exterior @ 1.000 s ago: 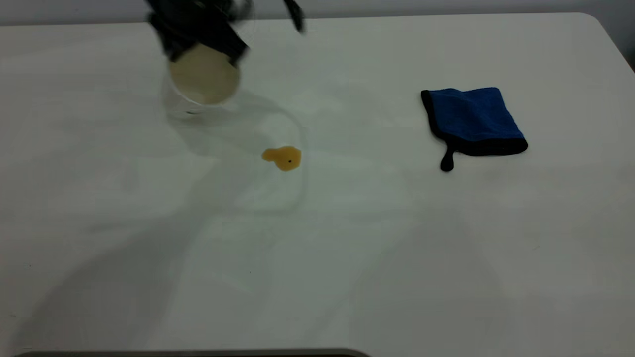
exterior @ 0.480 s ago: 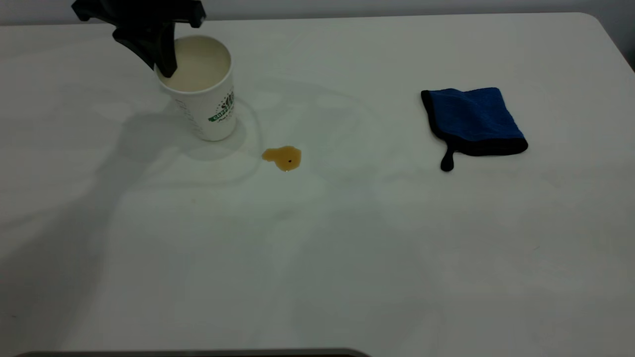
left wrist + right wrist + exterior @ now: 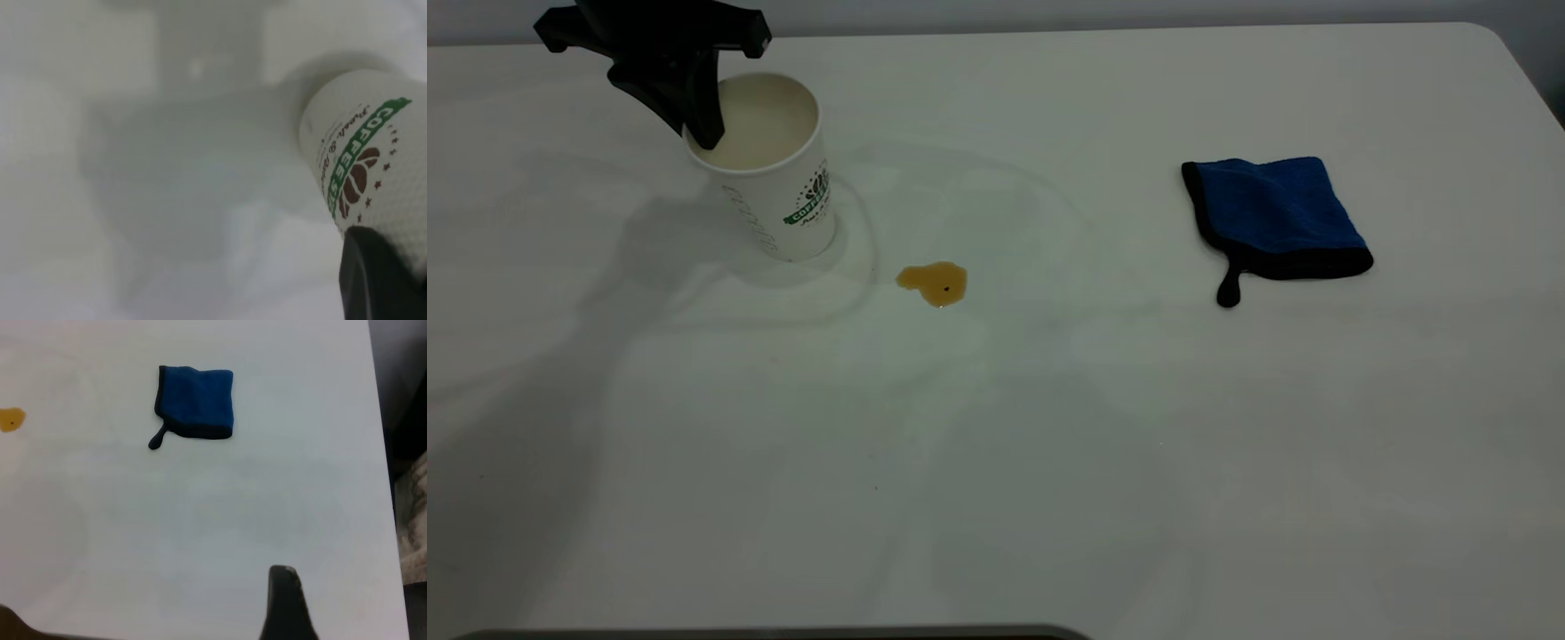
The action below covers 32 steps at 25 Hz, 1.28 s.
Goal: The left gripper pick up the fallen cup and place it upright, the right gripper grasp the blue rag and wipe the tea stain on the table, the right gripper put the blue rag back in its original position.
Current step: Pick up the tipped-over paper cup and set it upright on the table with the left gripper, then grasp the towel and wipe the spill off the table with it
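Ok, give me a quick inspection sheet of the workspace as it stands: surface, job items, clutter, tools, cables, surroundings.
Surface: white table, dry apart from the tea stain.
Cup: paper cup standing upright at the far left, mouth up, looks empty.
Stain: small amber blotch, not wiped, beside the cup but apart from it.
Rag: blue rag lying flat at the right, untouched, strap toward the camera.
Clutter: nothing seen.
Left tool: at the cup's rim, one finger inside the mouth; grip not clear.
Right tool: well back from the rag, only a fingertip in its wrist view.
Cables: nothing seen.
Surroundings: grey wall behind the table.
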Each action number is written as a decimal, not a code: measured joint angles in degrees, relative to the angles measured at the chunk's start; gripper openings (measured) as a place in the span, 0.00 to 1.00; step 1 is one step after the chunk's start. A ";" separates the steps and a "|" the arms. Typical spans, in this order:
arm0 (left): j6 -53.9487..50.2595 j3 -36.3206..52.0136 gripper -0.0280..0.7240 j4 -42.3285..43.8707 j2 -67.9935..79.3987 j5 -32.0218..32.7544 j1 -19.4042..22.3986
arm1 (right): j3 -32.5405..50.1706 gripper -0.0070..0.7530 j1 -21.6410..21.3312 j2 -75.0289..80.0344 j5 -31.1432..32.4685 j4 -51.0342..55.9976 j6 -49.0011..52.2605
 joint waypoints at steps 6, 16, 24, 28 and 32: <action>0.06 0.00 0.15 0.00 0.57 0.48 0.15 | 0.00 0.73 0.00 0.00 0.00 0.00 0.00; 0.06 0.00 0.63 0.00 0.48 1.86 0.39 | 0.00 0.73 0.00 0.00 0.00 0.00 0.00; 0.06 0.00 0.66 2.38 -4.59 5.34 0.39 | 0.00 0.73 0.00 0.00 0.00 0.00 0.00; 0.06 0.00 0.66 2.80 -10.24 11.24 0.41 | 0.00 0.73 0.00 0.00 0.00 0.00 0.00; -0.01 0.00 0.66 2.86 -17.87 19.75 -0.58 | 0.00 0.73 0.00 0.00 0.00 0.00 0.00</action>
